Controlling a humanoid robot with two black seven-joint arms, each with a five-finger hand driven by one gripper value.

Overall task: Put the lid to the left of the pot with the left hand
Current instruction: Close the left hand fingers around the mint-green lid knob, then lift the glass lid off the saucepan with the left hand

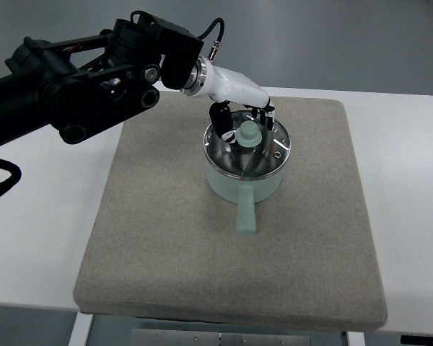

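Note:
A pale green pot (245,180) stands in the middle of the grey mat (159,238), its handle (246,215) pointing toward the near edge. A glass lid (263,157) with a pale green knob (248,134) lies on top of the pot. My left hand (239,117) reaches in from the upper left and hovers over the far side of the lid. Its dark fingers (221,124) curl down around the knob; whether they grip it I cannot tell. The right arm does not show.
The mat lies on a white table (404,187). My black left arm (72,86) spans the upper left, with a cable (0,180) looping at the left edge. Bare mat shows left of the pot (151,180).

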